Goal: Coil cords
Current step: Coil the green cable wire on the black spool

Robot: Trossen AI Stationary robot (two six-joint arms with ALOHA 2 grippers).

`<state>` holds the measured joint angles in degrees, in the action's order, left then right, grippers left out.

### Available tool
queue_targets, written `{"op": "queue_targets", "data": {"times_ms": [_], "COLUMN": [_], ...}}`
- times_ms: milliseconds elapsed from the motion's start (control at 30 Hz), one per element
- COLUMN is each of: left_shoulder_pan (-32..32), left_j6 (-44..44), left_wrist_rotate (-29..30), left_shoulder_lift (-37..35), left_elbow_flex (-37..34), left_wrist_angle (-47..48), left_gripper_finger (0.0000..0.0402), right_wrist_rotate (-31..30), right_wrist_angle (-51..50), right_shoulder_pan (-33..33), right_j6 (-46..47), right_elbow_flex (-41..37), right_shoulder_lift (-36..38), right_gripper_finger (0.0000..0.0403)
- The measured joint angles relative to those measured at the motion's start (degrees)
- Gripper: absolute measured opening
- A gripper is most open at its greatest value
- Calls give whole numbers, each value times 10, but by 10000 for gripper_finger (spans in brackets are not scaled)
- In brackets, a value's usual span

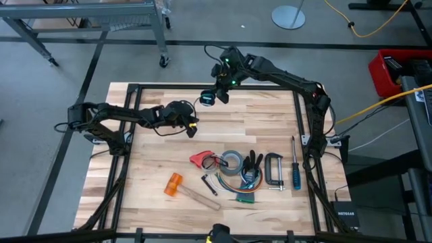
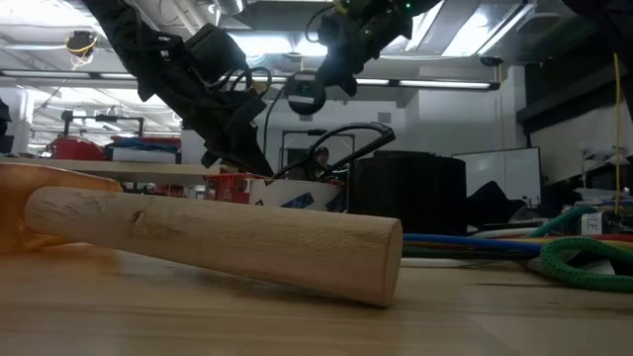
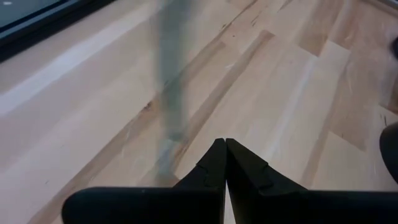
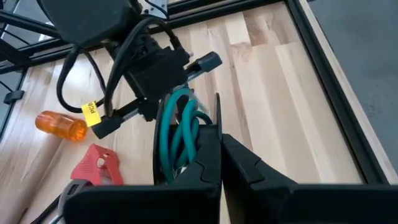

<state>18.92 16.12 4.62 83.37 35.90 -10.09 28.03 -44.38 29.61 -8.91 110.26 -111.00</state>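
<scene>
The cord is gathered into a small coil of dark and teal-green loops (image 4: pixel 180 134), held above the table's far middle (image 1: pixel 206 98) and lifted clear in the low view (image 2: pixel 304 94). My right gripper (image 4: pixel 220 146) is shut on it (image 1: pixel 217 94). My left gripper (image 3: pixel 224 146) is shut just to the near left of the coil (image 1: pixel 191 127), over bare wood, with nothing showing between its tips. A blurred grey strand (image 3: pixel 171 81) crosses in front of its wrist camera. I cannot tell whether it touches the cord. My right gripper pinches several loops of the coil (image 4: pixel 194 144) between its two fingers, at one side of the coil. The fingers slant down from the table's far side. The coil hangs beside the fingertips, clear of the table.
On the near half of the table lie a hammer with an orange head (image 1: pixel 174 183) and wooden handle (image 2: pixel 218 237), a red tool (image 1: pixel 200 159), a tape roll (image 1: pixel 233 162), pliers (image 1: pixel 253 165), a clamp (image 1: pixel 273 169), a screwdriver (image 1: pixel 295 169) and coloured wires (image 1: pixel 243 192).
</scene>
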Motion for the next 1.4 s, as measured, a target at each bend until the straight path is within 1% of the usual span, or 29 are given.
{"op": "queue_targets", "data": {"times_ms": [100, 200, 300, 433, 533, 600, 767, 833, 900, 1067, 1200, 1400], "left_shoulder_pan": [0, 0, 0, 0, 0, 0, 0, 0, 0, 0, 2, 13], "left_j6": [11, 13, -1, -3, -6, -16, -52, -63, -75, -73, -88, -93], "left_wrist_rotate": [0, 0, 0, 0, 1, 19, 118, 163, 193, 202, 203, 221], "left_shoulder_lift": [0, 0, 0, 0, 0, 0, 0, 0, 0, 0, 0, 0], "left_elbow_flex": [0, 0, 0, 0, 0, 0, 0, 0, 0, 0, 0, 0], "left_wrist_angle": [0, 0, 0, -5, -43, -77, -150, -164, -168, -167, -167, -155], "left_gripper_finger": [3, 17, 42, 89, 117, 124, 117, 110, 103, 90, 89, 88], "right_wrist_rotate": [0, 0, -10, -28, -49, -54, -55, -60, -68, -70, -68, -36], "right_wrist_angle": [0, -1, -9, -22, -23, -22, -22, -22, -25, -12, 16, 11], "right_shoulder_pan": [0, 0, 4, 11, 17, 21, 30, 31, 34, 35, 34, 34], "right_j6": [-3, -4, -5, -6, -7, -8, -8, -8, -8, -8, -5, -4], "right_elbow_flex": [0, 0, 0, 0, 0, 0, 0, 1, 9, 24, 25, 26], "right_shoulder_lift": [0, 0, 0, 0, 0, 0, 0, 1, 1, 2, 2, 2], "right_gripper_finger": [1, 1, 1, 1, 1, 1, 1, 1, 1, 1, 1, 1]}}
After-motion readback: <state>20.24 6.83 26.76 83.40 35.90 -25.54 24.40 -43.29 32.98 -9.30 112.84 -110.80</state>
